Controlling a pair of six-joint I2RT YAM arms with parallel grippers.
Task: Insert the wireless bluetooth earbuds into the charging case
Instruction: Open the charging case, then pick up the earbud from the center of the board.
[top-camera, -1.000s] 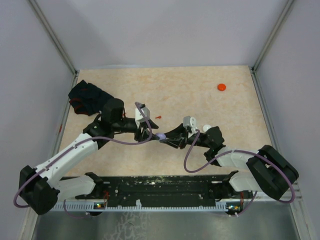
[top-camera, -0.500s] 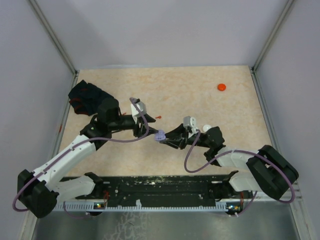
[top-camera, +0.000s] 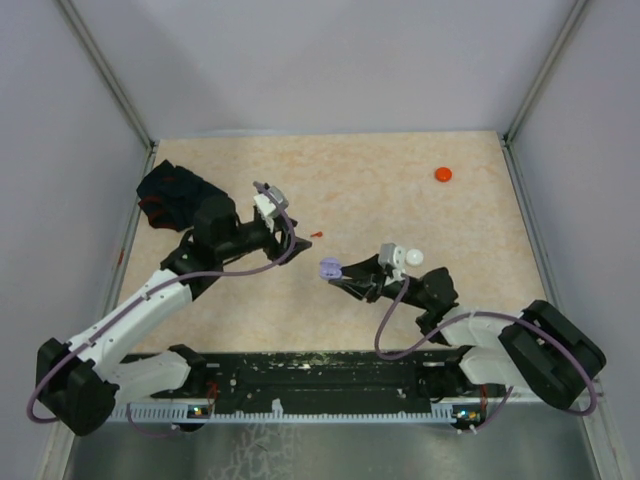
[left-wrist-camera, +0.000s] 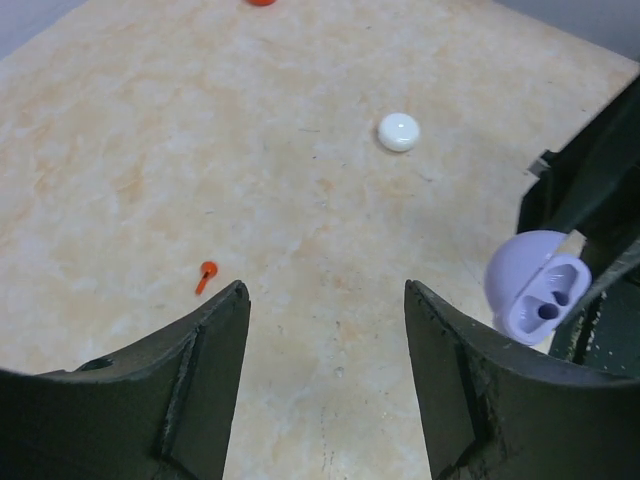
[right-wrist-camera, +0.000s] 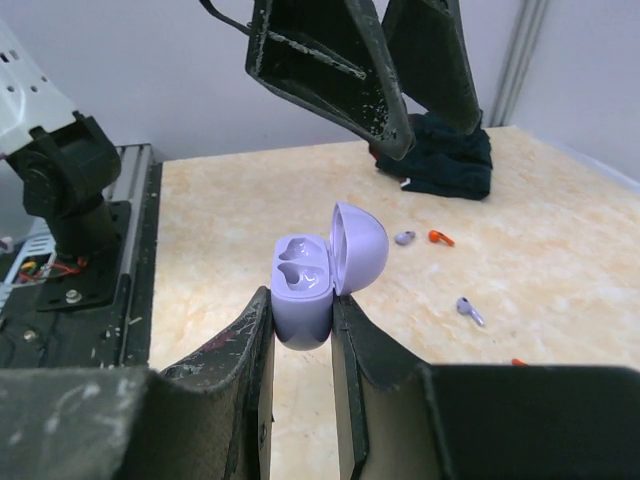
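I see lilac case (right-wrist-camera: 305, 285), lid open, both wells empty, pinched in R fingers (right-wrist-camera: 230, 400), L fingers (left-wrist-camera: 200, 380) spread, only R wrist cam shows two lilac buds (right-wrist-camera: 404, 238) on table (right-wrist-camera: 250, 200)

Robot laboratory cell: grey panels (top-camera: 330, 60) on metal posts (top-camera: 545, 70) enclose the beige tabletop (top-camera: 400, 200) beyond the left gripper (top-camera: 292, 236); a black base rail (top-camera: 330, 375) lies in front of it.

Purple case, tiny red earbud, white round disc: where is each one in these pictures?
purple case (right-wrist-camera: 301, 305), right wrist view, front of its base.
red earbud (left-wrist-camera: 204, 277), left wrist view, its stem.
white round disc (left-wrist-camera: 398, 131), left wrist view, middle of its top.
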